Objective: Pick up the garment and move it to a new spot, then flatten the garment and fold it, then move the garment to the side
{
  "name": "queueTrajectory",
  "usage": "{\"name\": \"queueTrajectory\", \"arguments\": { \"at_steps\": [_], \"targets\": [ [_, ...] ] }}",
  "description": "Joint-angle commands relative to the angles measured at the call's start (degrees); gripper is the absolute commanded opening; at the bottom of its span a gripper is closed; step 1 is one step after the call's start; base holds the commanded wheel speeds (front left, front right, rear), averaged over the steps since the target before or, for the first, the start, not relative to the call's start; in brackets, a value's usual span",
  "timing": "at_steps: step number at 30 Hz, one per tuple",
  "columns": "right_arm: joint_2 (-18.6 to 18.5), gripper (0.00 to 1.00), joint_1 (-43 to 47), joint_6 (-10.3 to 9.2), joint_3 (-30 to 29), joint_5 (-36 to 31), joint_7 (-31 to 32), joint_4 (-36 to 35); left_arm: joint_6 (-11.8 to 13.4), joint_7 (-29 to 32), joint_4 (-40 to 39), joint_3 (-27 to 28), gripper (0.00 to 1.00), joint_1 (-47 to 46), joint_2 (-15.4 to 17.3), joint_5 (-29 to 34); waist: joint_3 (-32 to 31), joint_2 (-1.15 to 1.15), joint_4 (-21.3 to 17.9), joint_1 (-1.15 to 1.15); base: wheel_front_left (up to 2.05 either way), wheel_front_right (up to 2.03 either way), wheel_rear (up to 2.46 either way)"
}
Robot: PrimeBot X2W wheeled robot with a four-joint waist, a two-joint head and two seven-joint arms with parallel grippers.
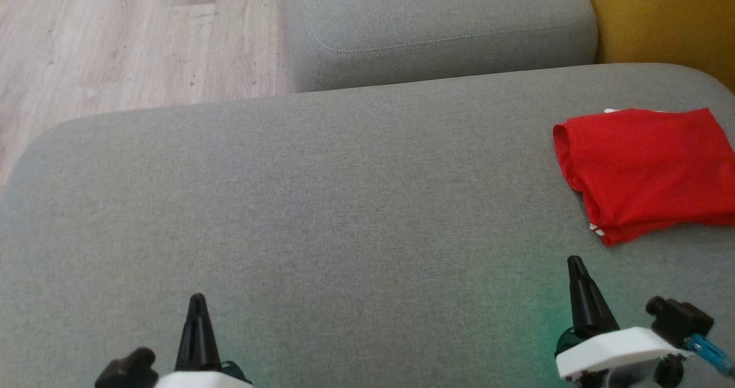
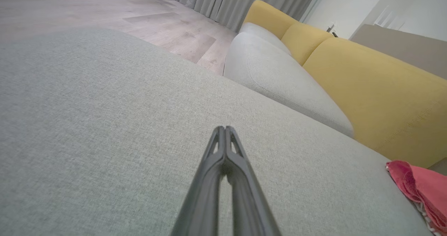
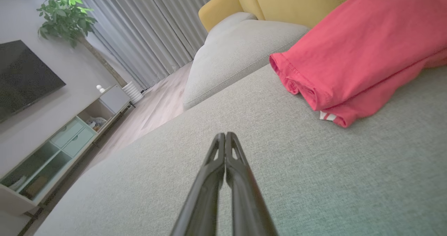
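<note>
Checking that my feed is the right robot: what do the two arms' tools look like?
The left tool and right tool match: two long, dark, tapering fingers with slotted cut-outs near the tips, rising from a white housing with a black knob-like block beside it. A small blue part sticks out by the right one.

A grey sofa seat [image 1: 321, 204] spreads under and ahead of the fingers [image 3: 239, 183], with a second grey cushion [image 1: 436, 26] beyond their tips. Farther off stand yellow backrests [image 2: 377, 96], grey curtains [image 3: 150, 30], a potted plant [image 3: 64, 17] and a low cabinet [image 3: 70, 134].
</note>
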Motion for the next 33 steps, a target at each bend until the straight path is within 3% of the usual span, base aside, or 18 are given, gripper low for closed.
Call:
{"name": "queueTrajectory", "arguments": {
  "at_steps": [1,33],
  "targets": [
    [-0.7,0.0,-3.5,-0.01,-0.3,2.0,0.4,-2.2,-0.5,0.3,-1.5,1.5,0.0,-3.1,0.8,-1.8,0.0,0.0,0.0,0.0,0.0,0.0,0.0],
    [-0.7,0.0,-5.8,-0.02,-3.9,24.0,5.3,-2.6,-4.7,5.2,0.0,5.9,0.0,-6.8,1.2,-23.5,0.5,0.0,0.2,0.0,0.0,0.0,0.0]
  ]
}}
